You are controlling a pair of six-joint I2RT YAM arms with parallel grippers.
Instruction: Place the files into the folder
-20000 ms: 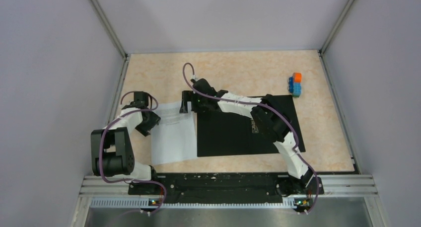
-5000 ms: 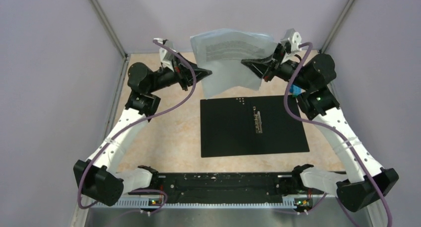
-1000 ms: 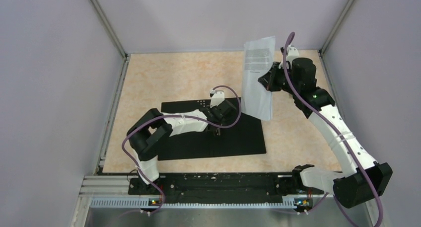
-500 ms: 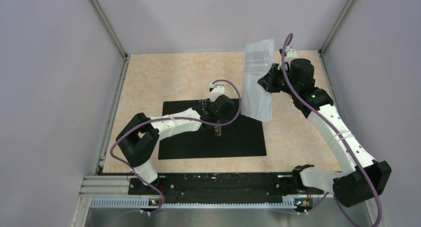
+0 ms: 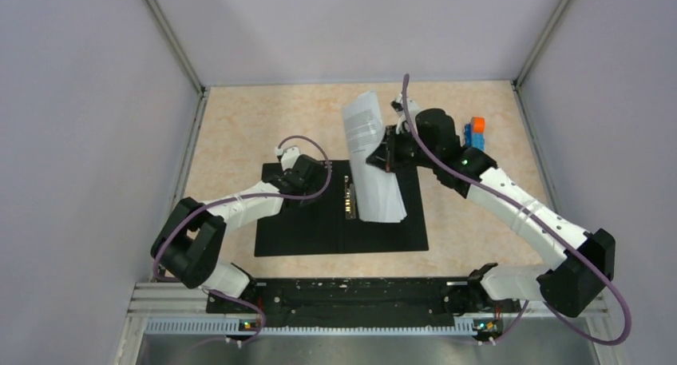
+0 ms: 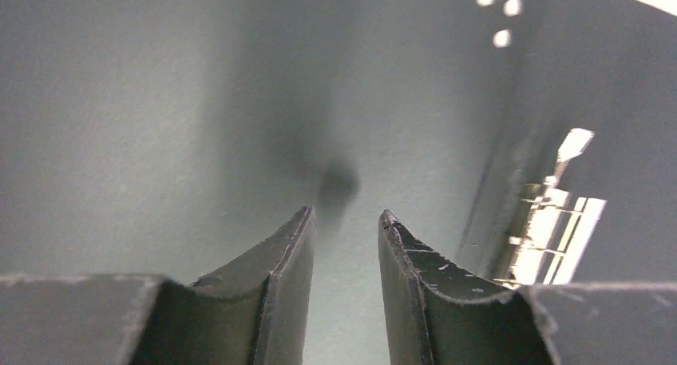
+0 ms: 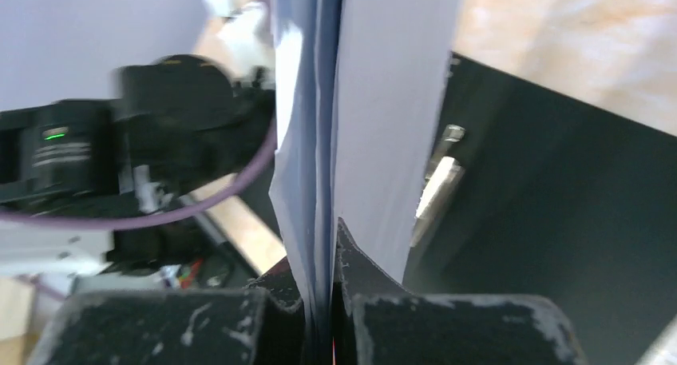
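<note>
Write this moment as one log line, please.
right gripper: shut on paper sheets, over open folder | left gripper: open, empty, over folder's black inside

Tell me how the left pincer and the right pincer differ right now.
The left pincer has its jaws apart with nothing between them; the right pincer is shut on the files. The left pincer sits low over the black inside of the folder, left of the metal clip; the right pincer holds the sheets right of it. Both are black, over the folder.
</note>
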